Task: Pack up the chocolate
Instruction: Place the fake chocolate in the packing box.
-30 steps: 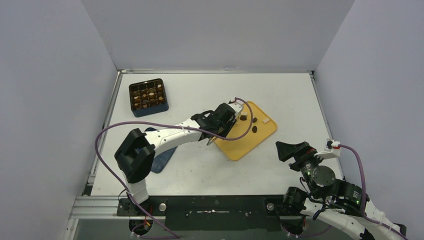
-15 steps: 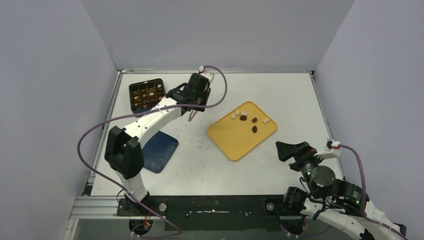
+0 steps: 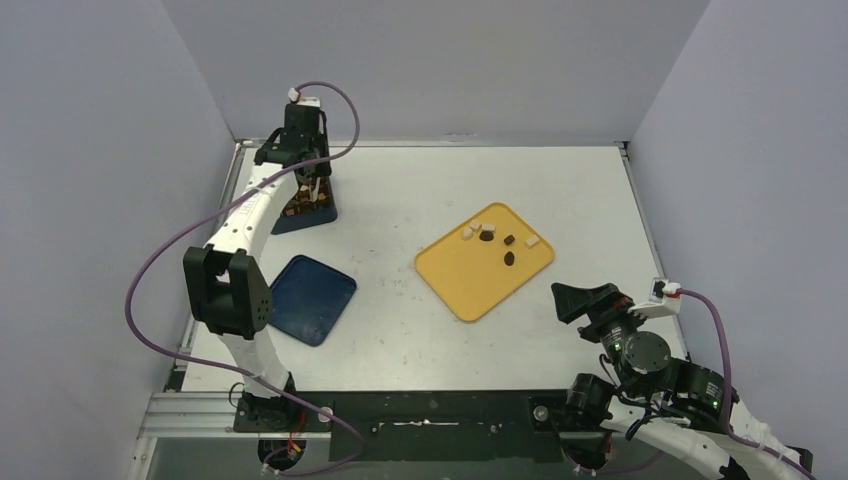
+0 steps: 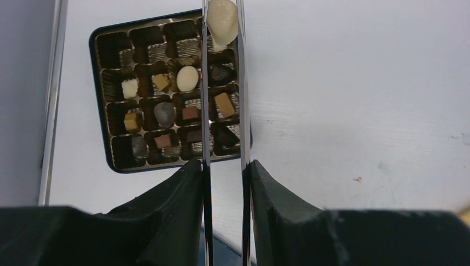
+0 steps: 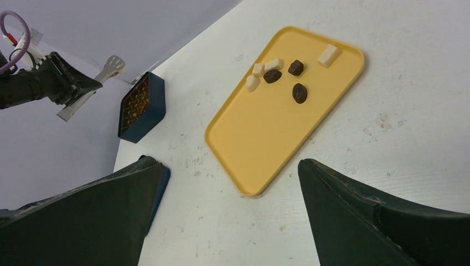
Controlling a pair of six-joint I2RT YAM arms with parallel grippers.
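My left gripper [image 3: 304, 168] [image 4: 224, 166] is shut on long metal tongs [image 4: 206, 111]. The tongs' tips pinch a cream-white chocolate [image 4: 221, 21] above the far right part of the dark compartment box [image 3: 305, 220] [image 4: 144, 166]. Several compartments hold brown, dark and white pieces; some are empty. The yellow tray [image 3: 470, 280] [image 5: 277, 133] holds several loose pieces, such as a dark one [image 3: 509, 258] [image 5: 300, 93] and a white one [image 3: 532, 241] [image 5: 328, 55]. My right gripper [image 3: 582, 298] [image 5: 233, 166] is open and empty, near the front right, short of the tray.
A dark blue lid [image 3: 310, 298] lies flat at the left front, between the box and the left arm's base. Grey walls enclose the table at the back and both sides. A metal rail [image 4: 50, 111] runs along the left edge beside the box.
My left arm has swung from the yellow tray across to the box at the far left, carrying the tongs with a white piece. The right arm has not moved.
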